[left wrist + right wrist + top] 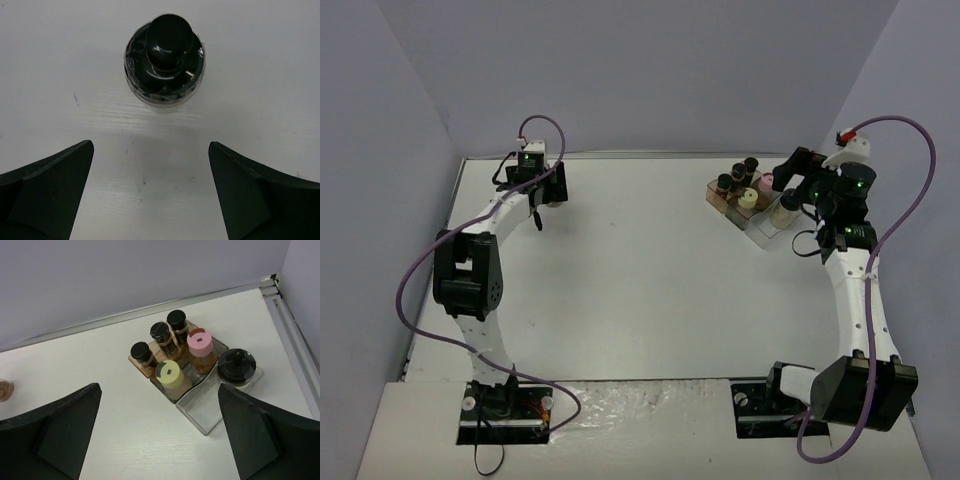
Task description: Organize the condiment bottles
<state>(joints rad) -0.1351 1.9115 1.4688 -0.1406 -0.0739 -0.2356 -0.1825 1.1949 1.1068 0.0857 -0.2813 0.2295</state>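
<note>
My left gripper (151, 150) hangs with its jaws spread wide and nothing between them. It is over a loose spice jar (165, 55), black-capped, which stands upright and alone at the far left of the counter (640, 300), well apart from the rack (200, 415). The jar sits just ahead of my fingertips, not between them.

My right gripper (160, 390) is likewise wide and empty above the rack. Six jars stand there: three dark-capped jars (160, 331) on the brown steps, the pink-capped jar (200, 342) and the yellow-capped jar (170, 372) below them, and the dome-lidded jar (236, 366) on the clear front step.

I judge the step in hand is fetching the loose jar. Next I must reach forward, straddle its body, close, and carry it toward the free room on that front step.
</note>
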